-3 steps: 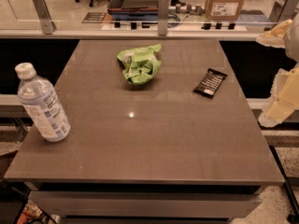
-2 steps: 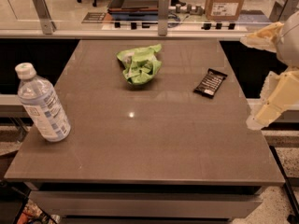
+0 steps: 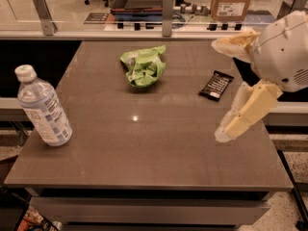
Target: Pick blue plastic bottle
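The blue plastic bottle [image 3: 42,108], clear and bluish with a white cap and a blue-and-white label, stands upright at the left edge of the brown table [image 3: 159,148]. My gripper [image 3: 222,88] hangs over the table's right side, far from the bottle. Its two cream fingers are spread wide apart, one at the top [image 3: 236,44] and one below [image 3: 245,112], with nothing between them.
A crumpled green snack bag [image 3: 143,66] lies at the table's back centre. A flat black candy bar [image 3: 216,85] lies at the back right, just left of my gripper. A glass-panelled rail [image 3: 96,28] runs behind the table, with a cardboard box [image 3: 231,4] beyond it.
My gripper has moved leftward from the right edge of the view, coming in over the table's right side. The bottle, bag and candy bar have not moved.
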### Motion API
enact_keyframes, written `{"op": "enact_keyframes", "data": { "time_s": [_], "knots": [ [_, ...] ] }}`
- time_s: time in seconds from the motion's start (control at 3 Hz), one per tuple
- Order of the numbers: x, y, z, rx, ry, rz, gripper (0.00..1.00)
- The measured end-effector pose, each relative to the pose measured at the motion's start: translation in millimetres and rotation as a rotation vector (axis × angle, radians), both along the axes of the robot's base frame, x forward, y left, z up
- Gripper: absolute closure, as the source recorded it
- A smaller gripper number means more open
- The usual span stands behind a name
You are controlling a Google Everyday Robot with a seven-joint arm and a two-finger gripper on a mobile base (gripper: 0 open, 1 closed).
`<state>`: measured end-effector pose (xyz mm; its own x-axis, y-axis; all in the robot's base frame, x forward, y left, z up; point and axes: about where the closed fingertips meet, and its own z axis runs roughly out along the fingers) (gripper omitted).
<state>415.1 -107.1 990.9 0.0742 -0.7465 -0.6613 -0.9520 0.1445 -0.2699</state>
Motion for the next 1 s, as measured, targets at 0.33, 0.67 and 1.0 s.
{"op": "enact_keyframes", "data": {
  "time_s": [0.33,0.67,1.0],
  "knots": [
    [-17.2,32.0,-4.4,0.108,0.04,-0.059,0.0],
    [-28.7,66.8,-11.9,0.232,0.116,-0.101,0.0],
    [-28.7,66.7,-11.8,0.231,0.115,-0.101,0.0]
  ]
}}
